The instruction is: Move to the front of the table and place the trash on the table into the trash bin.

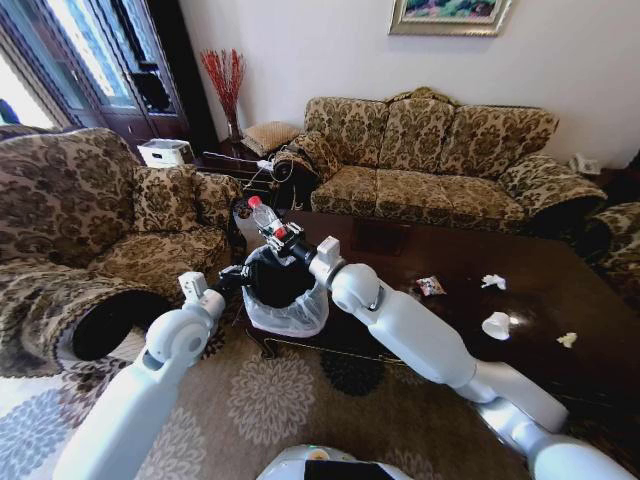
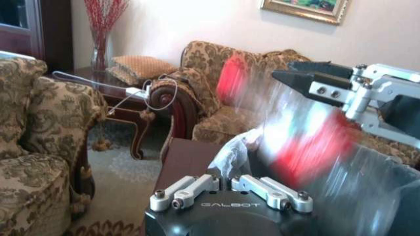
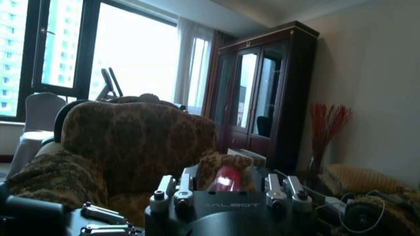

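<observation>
Bottle [image 1: 266,217] being released from right gripper [image 1: 278,236] fingers above trash bin [image 1: 285,300]; left fingers unclear.

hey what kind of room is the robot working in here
Most likely a home living room: a brown floral-patterned sofa against the wall, a matching armchair, a dark glossy wooden coffee table, and a patterned floral rug.

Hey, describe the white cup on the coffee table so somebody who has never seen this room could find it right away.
Start at the dark wooden table in front of the patterned sofa. Four small scraps lie on its right half; the white cup is the largest, lying on its side nearest the robot's right arm. The crumpled paper beyond it is flatter and ragged.
</observation>
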Robot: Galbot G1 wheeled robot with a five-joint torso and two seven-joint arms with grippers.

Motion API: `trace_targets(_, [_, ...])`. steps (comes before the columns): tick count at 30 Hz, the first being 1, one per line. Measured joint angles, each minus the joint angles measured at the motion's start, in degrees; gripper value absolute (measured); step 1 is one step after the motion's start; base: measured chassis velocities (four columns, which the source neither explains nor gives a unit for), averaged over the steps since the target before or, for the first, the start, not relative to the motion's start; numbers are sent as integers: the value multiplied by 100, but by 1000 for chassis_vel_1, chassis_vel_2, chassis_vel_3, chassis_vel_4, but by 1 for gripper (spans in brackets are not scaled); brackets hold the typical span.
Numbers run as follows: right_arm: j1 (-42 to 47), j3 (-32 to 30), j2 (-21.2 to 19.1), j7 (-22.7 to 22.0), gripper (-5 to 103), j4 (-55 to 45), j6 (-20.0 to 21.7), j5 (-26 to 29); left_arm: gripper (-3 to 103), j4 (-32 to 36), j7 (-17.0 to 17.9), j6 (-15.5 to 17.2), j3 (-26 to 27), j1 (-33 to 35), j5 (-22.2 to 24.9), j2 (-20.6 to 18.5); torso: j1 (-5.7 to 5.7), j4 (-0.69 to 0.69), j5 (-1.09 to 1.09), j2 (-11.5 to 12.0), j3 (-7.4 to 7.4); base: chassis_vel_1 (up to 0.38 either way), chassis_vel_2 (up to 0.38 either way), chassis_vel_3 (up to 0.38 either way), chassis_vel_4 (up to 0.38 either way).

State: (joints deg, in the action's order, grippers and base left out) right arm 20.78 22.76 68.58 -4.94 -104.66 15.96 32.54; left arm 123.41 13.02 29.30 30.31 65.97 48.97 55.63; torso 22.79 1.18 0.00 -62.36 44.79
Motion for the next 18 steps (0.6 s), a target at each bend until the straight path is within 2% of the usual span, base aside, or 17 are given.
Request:
trace_targets(2, [-7, 19, 22, -17, 59, 23, -1, -20, 3, -2, -13, 1, 0, -3, 7, 44, 0, 0, 0, 0, 0, 0, 0, 0, 0])
trace_targets(3, [-7, 19, 22, -17, 59, 23, -1, -20, 3, -2, -13, 1, 0, -3, 7, 44, 0, 0, 0, 0, 0, 0, 0, 0, 0])
trace_targets(4, [-30, 24, 29, -24, 64, 31, -4, -24, 3, -1, -14, 4, 1, -3, 8, 59, 0, 0, 0, 0, 0, 0, 0, 0, 0])
trace_targets(6, [-46, 24, 32, -28, 64, 34, -8, -24, 3, 2, -15, 7, 3, -3, 8, 63, 1, 0, 0, 0, 0, 0, 0, 0, 0])
trace_targets(8, [-86, 13, 42, -51, 75, 36, -26, -23, 3, 18, -15, 17, 8, -3, 8, 73, 1, 0, 0, 0, 0, 0, 0, 0, 0])
trace_targets(9, [-140, -64, 58, -149, 85, 22, -29, 34, 3, 21, -15, 19, 25, 7, 4, 83, 0, 0, 0, 0, 0, 0, 0, 0, 0])
trace_targets(11, [-186, -147, 60, -222, 85, 1, -15, 107, 3, 22, -14, 19, 51, 40, -12, 106, 0, 0, 0, 0, 0, 0, 0, 0, 0])
trace_targets(13, [-175, -363, -5, -248, 95, -11, -7, 149, 3, 22, -14, 11, 58, 93, -87, 173, 0, 1, -2, 0, 0, 0, 0, 0, 0])
trace_targets(16, [-100, -514, -58, -282, 100, -36, -1, 174, 3, 17, -10, -16, 48, 111, -136, 219, 0, 1, 1, 0, 0, 0, 0, 0, 0])
trace_targets(18, [96, -878, -191, -381, 100, -131, 86, 241, 3, 7, -29, -67, 28, 145, -236, 262, 0, 0, 0, 0, 0, 0, 0, 0, 0])
